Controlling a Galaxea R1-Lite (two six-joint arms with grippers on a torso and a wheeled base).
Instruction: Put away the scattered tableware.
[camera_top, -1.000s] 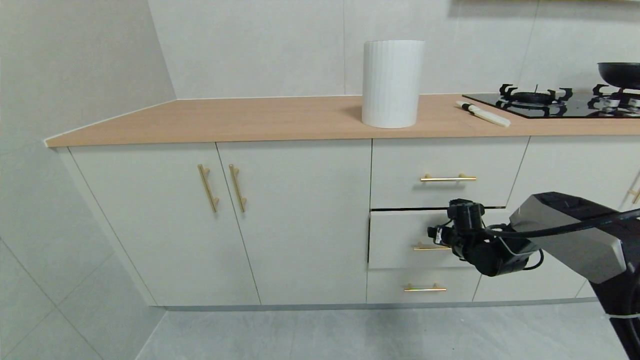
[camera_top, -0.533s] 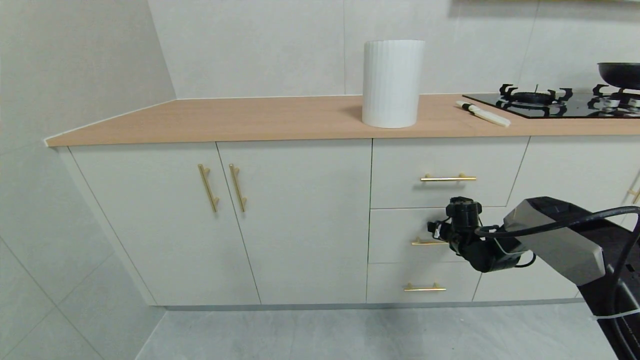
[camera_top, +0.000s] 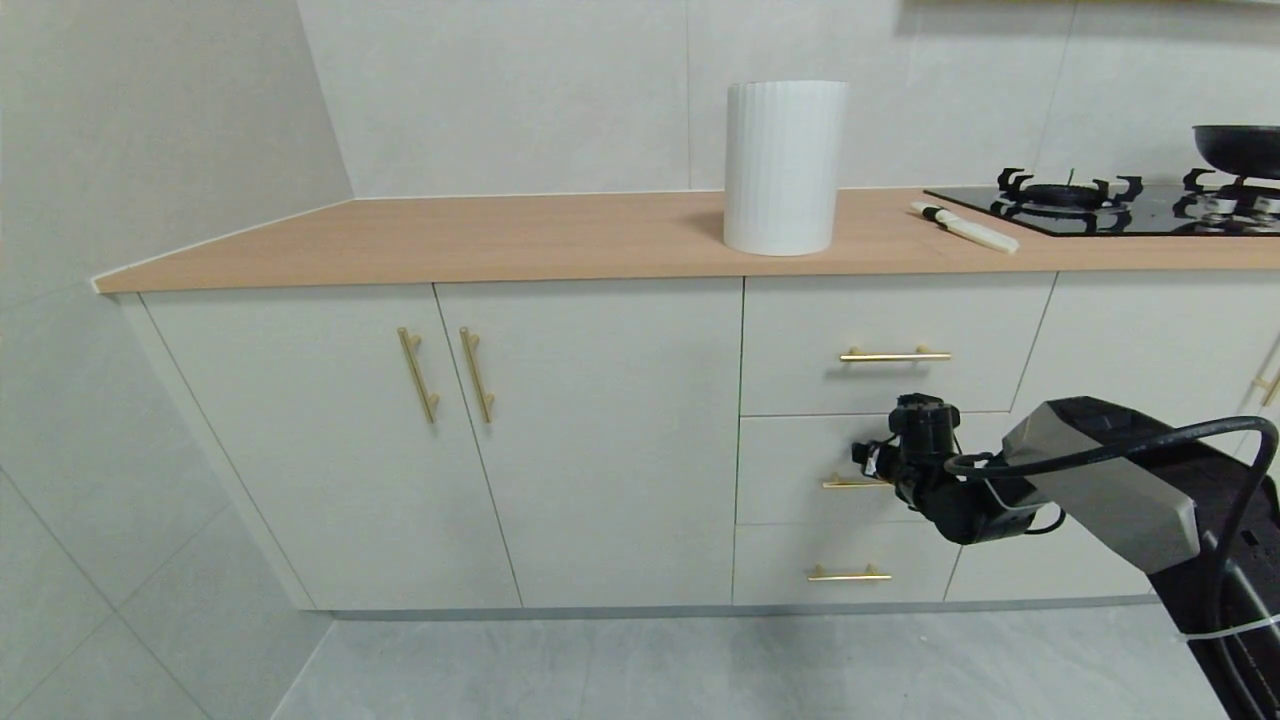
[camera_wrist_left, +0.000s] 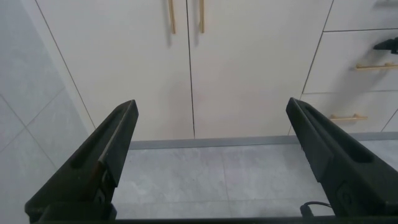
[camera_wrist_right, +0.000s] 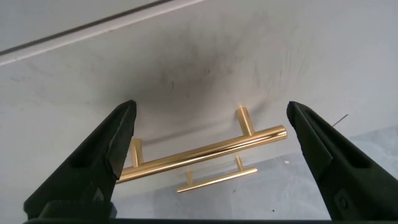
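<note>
A: A pale-tiled kitchen corner, and a wooden bench (camera_top: 500, 240) running across the upper half of the head view, over cream cabinet doors (camera_top: 590, 440) and drawers. What sits on it?

B: A white ribbed canister (camera_top: 785, 165), upright, right of centre. Further right lies the loose piece of tableware — a pale utensil (camera_top: 965, 228) with a dark band near its far end. It is flat on the bench, just beside the black hob (camera_top: 1100, 210). A dark pan (camera_top: 1240, 148) stands on a burner at the frame's right edge.

A: And the right jaws?

B: Low in the right of the frame, at the stack of three drawers. They are apart and face the middle drawer (camera_top: 790, 450) — its brass handle (camera_wrist_right: 202, 154) lies in line between them in the right wrist view. Whether they touch the bar, I cannot tell.

A: The drawer itself?

B: Its front sits flush with its neighbours. The bottom drawer's handle (camera_top: 850, 576) shows lower in the head view.

A: The left jaws?

B: Apart as well, aimed at the grey tiled floor (camera_wrist_left: 205, 180) and the foot of the cabinet doors.
</note>
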